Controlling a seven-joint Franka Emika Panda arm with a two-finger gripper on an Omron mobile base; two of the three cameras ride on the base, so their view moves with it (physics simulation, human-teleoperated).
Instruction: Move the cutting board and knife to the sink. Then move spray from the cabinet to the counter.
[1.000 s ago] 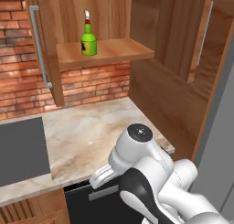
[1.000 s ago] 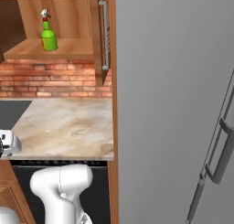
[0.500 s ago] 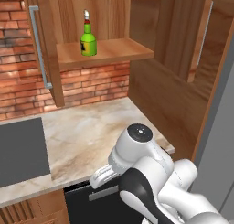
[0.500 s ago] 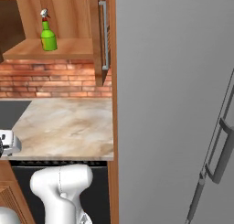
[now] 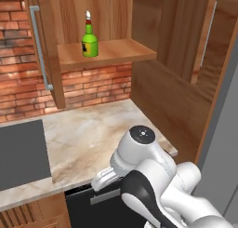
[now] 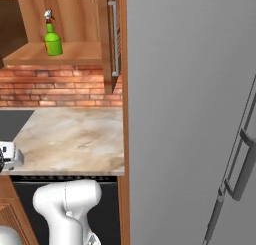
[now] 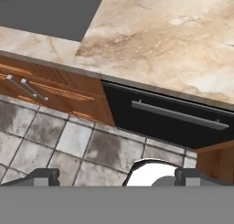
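The green spray (image 5: 89, 38) (image 6: 52, 39) stands upright on the pale shelf of the open cabinet (image 5: 116, 52) (image 6: 80, 51), above the beige counter (image 5: 93, 134) (image 6: 75, 139) (image 7: 173, 31). My gripper (image 7: 119, 177) hangs low in front of the counter's edge, facing the floor. Its jaws are wide open with nothing between them, one fingertip (image 7: 43, 176) far left and the other far right. A dark grey slab of the sink surround (image 5: 21, 152) (image 7: 50, 10) lies left of the counter. The sink basin, the cutting board and the knife are out of view.
Below the counter sits a black appliance front with a bar handle (image 7: 178, 113), beside wooden drawers (image 7: 55, 90) over a tiled floor (image 7: 68, 145). A tall grey fridge (image 6: 190, 114) fills the right. A brick wall (image 5: 93, 85) backs the counter. The cabinet door carries a grey handle (image 5: 39, 45).
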